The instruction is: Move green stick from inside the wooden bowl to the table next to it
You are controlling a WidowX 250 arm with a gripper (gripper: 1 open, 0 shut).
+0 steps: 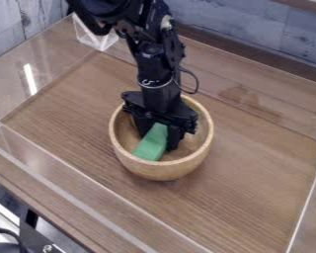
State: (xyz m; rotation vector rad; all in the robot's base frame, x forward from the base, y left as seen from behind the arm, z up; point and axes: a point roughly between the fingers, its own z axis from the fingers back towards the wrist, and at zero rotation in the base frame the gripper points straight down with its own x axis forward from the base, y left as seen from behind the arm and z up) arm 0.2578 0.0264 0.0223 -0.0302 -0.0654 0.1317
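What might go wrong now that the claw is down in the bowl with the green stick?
The jaws seem closed on the green stick at its far end only, so it might swivel or slip out. They reach down inside the wooden bowl, so lifting could knock its rim or drag it along the table.

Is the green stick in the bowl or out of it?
In. The green stick lies inside the wooden bowl, with the bowl's rim going all around it.
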